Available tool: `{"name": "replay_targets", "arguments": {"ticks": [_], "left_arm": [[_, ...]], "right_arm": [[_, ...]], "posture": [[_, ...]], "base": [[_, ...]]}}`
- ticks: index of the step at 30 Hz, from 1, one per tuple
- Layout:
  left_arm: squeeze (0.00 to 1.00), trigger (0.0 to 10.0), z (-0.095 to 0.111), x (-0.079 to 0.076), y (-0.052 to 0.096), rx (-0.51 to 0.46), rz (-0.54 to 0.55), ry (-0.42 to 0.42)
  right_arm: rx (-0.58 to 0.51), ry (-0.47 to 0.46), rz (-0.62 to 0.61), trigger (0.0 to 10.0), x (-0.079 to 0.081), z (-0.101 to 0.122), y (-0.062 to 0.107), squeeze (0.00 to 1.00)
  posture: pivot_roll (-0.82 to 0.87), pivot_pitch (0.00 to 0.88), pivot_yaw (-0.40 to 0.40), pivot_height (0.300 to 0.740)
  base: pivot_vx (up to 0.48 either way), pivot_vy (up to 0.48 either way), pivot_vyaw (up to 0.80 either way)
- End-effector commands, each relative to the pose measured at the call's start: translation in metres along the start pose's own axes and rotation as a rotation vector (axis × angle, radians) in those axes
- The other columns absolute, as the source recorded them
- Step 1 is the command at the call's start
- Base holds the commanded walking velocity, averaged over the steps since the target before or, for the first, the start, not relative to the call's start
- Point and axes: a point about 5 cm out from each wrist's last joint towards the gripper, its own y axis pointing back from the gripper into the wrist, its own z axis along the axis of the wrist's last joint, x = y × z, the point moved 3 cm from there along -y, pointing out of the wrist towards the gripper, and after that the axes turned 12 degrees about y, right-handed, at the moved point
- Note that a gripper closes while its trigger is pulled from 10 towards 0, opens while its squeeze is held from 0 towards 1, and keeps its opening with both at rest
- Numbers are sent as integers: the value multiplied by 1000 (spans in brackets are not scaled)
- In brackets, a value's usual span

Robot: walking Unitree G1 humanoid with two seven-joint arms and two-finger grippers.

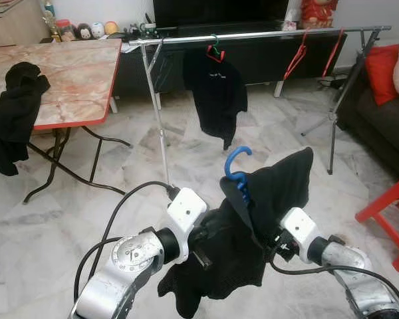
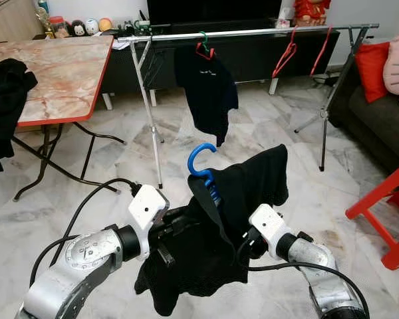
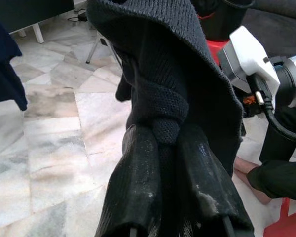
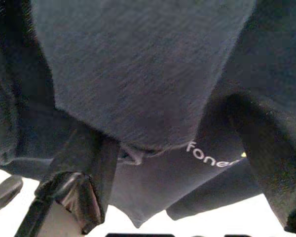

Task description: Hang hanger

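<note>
You are in the carrying step. Your left gripper (image 3: pixel 163 148) is pinched tight on the shirt (image 1: pixel 253 219); the blue hanger (image 1: pixel 238 169) inside it pokes up between both arms. The right gripper (image 4: pixel 172 148) stands open around cloth. Next you must lift the hook to the rail (image 1: pixel 266 34) ahead. A black bucket and a red-lidded jar are in view.

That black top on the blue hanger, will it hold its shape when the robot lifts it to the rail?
Probably not: the black top sags in folds between both arms, so it looks floppy. It might slide off the blue hanger, since it sits bunched and lopsided. It seems light, pinched by the left gripper's fingers.
</note>
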Motion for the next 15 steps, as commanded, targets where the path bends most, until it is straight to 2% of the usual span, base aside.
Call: {"name": "replay_targets", "arguments": {"ticks": [1,15], "left_arm": [[0,10000,16,-4,1,-60,-16,-31],[0,10000,15,-6,1,-59,-25,-25]], "right_arm": [[-6,2,-17,0,-3,0,-1,0],[-56,-1,-44,0,-7,6,-3,0]], "posture": [[-98,0,-20,740],[-99,0,-14,740]], "base": [[0,0,0],[0,0,0]]}}
